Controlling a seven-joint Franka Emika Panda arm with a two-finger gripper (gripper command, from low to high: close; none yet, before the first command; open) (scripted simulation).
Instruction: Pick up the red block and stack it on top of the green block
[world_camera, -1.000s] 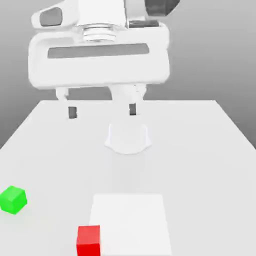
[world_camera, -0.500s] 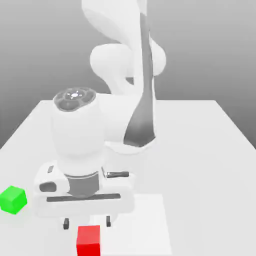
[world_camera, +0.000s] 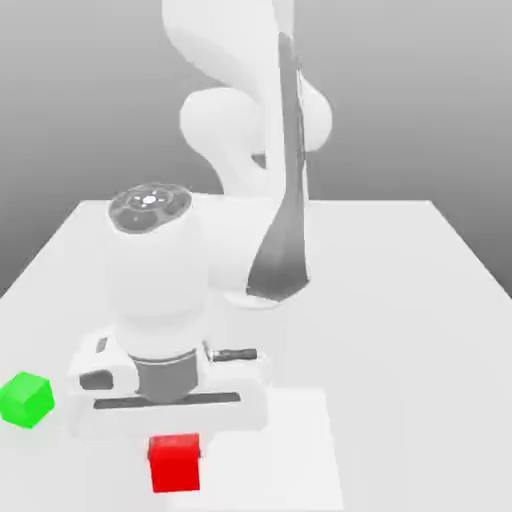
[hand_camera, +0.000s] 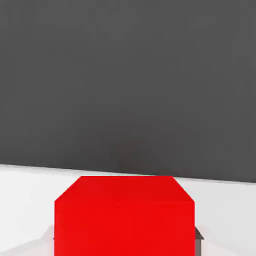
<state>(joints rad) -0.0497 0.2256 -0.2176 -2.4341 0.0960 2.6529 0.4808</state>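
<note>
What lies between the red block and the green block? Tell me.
Bare tabletop separates the red block and green block in the exterior view.

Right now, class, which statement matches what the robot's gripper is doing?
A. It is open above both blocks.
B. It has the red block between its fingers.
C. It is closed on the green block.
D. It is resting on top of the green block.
B, because the red block sits between the fingers of the gripper, while the green block lies apart, off to the exterior view's left.
</note>
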